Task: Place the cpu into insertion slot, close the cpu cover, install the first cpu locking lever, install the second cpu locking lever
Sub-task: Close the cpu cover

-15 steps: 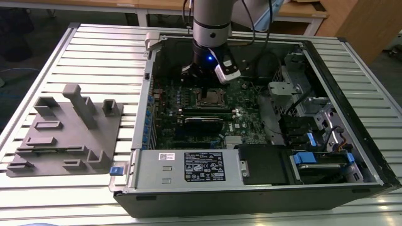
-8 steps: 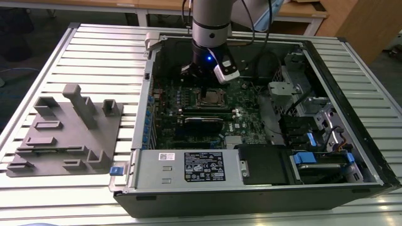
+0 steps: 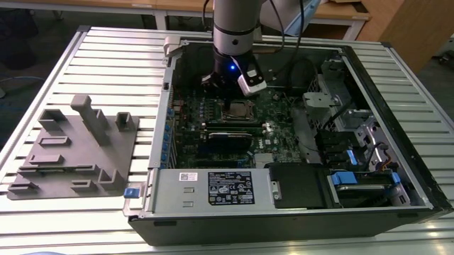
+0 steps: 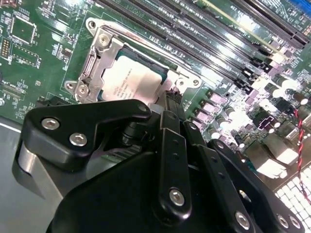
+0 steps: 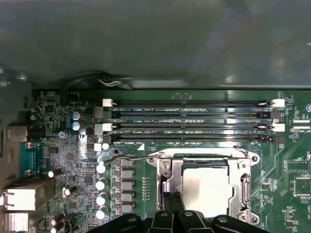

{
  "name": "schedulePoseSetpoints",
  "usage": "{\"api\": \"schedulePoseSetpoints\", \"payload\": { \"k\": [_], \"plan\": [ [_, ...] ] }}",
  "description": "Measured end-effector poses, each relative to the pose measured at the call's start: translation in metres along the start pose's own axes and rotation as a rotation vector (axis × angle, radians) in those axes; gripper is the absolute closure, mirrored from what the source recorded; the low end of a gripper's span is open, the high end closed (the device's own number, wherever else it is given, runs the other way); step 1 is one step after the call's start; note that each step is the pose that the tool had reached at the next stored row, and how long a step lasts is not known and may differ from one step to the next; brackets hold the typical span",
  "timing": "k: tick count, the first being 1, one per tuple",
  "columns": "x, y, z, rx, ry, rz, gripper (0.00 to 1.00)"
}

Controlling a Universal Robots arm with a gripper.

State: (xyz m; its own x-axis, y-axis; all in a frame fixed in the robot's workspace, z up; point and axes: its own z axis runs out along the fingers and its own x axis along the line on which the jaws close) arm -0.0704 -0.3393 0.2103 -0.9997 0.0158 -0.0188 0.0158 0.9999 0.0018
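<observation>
Seemingly pressed together, the pincer (image 4: 170, 95) hides one edge of the cpu cover (image 4: 100, 57).

The exterior view looks down from high and well back on the open black metal computer case (image 3: 284, 212) atop the ribbed silver table (image 3: 106, 48), with the grey robot arm (image 3: 234, 26) entering at twelve o'clock. Both wrist views hang close over the green circuit board (image 4: 43, 58). The first faces almost straight down, and the second slants past the black gripper (image 4: 170, 99). All three share the dull silver-grey square cpu (image 5: 204, 187).
</observation>
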Motion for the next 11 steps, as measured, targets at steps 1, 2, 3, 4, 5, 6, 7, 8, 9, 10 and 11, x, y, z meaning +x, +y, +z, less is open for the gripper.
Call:
{"api": "schedulePoseSetpoints", "payload": {
  "k": [1, 2, 3, 4, 5, 6, 7, 8, 9, 10, 11],
  "plan": [
    [0.0000, 0.0000, 0.0005, -0.0001, 0.0000, 0.000, 0.89],
    [0.0000, 0.0000, 0.0011, -0.0002, 0.0000, 0.000, 0.89],
    [-0.0001, 0.0000, 0.0012, 0.0000, 0.0001, 0.000, 0.89],
    [-0.0006, 0.0000, 0.0014, 0.0000, 0.0001, 0.000, 0.89],
    [-0.0010, 0.0000, 0.0014, 0.0000, 0.0001, 0.000, 0.89],
    [-0.0012, 0.0000, 0.0015, -0.0002, 0.0001, 0.000, 0.89],
    [-0.0015, 0.0001, 0.0016, -0.0006, 0.0000, 0.000, 0.89],
    [-0.0015, 0.0001, 0.0016, -0.0009, -0.0001, 0.000, 0.89],
    [-0.0015, 0.0001, 0.0016, -0.0011, 0.0000, 0.000, 0.89],
    [-0.0016, 0.0001, 0.0016, -0.0041, 0.0002, 0.000, 0.89],
    [-0.0016, 0.0001, 0.0019, -0.0096, 0.0002, 0.000, 0.89]
  ]
}}
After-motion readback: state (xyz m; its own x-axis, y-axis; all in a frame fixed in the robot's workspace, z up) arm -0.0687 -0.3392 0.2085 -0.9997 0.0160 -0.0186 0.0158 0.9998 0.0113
